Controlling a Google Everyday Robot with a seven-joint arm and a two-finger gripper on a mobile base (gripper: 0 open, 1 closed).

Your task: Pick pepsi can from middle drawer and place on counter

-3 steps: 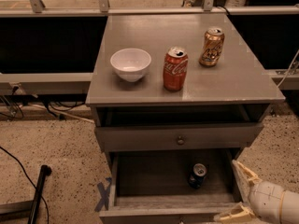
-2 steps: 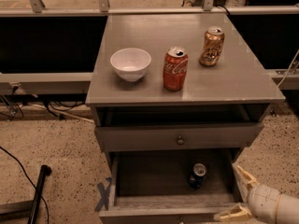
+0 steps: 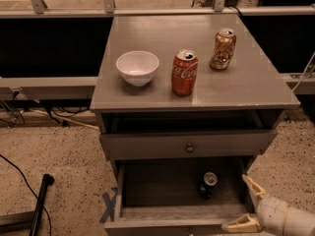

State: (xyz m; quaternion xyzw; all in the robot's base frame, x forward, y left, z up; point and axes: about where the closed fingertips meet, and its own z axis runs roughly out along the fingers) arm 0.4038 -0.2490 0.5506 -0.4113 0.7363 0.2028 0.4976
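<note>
Slightly lower and farther left than a second ago, the robot's gripper [image 3: 235, 202] hangs at the bottom right corner of the camera view, just beside the right front corner of the open middle drawer [image 3: 147, 191]. Nothing else has shifted. Its two pale fingers [image 3: 253, 186] are spread wide apart and grip nothing; one points up along the drawer's right wall and the other lies over the drawer's front edge.

The pepsi can [image 3: 208, 185] stands upright on the drawer's bare grey floor, toward the back right, its silver top facing the camera. It is near the gripper but not touching it, and nothing else is in the drawer.

Above the open drawer sits a grey drawer front [image 3: 162, 144] with a small round knob [image 3: 190, 148]. On the counter surface [image 3: 162, 33] three things stand apart from one another: a white bowl [image 3: 138, 67] at the left, a red Coca-Cola can [image 3: 184, 73] near the middle front, and a gold-brown can [image 3: 223, 49] farther back on the right. Both cans are upright.

On the speckled floor [image 3: 64, 151] left of the cabinet lie a blue tape cross [image 3: 109, 205] and a black pole [image 3: 40, 203], with dark cables [image 3: 15, 168] trailing nearby.
</note>
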